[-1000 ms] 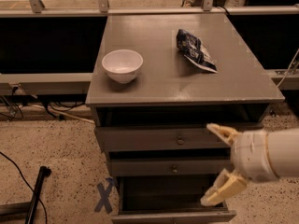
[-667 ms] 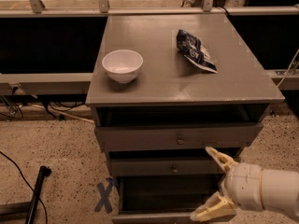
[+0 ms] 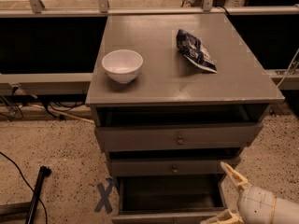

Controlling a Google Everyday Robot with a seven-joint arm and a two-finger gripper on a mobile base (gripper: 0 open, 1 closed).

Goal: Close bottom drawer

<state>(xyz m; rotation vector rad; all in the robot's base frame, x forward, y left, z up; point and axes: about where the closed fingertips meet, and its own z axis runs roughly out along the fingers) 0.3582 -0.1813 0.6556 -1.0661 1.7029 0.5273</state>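
Observation:
The bottom drawer (image 3: pixel 169 193) of the grey-brown cabinet is pulled out, its dark inside showing and its front edge (image 3: pixel 163 217) at the bottom of the view. The middle drawer (image 3: pixel 173 167) and the wider top drawer (image 3: pixel 177 137) above it each stand slightly out. My gripper (image 3: pixel 226 195) is at the lower right, beside the bottom drawer's right front corner. It is open, with one cream finger (image 3: pixel 232 173) pointing up-left and the other (image 3: pixel 220 217) low by the drawer front. It holds nothing.
A white bowl (image 3: pixel 122 65) and a dark blue snack bag (image 3: pixel 195 50) lie on the cabinet top (image 3: pixel 159 85). A blue tape X (image 3: pixel 105 196) marks the speckled floor left of the cabinet. A black pole (image 3: pixel 35 195) and cables lie at the far left.
My gripper has moved down and to the right, from in front of the middle and bottom drawers to the bottom drawer's right front corner. The drawers have not moved.

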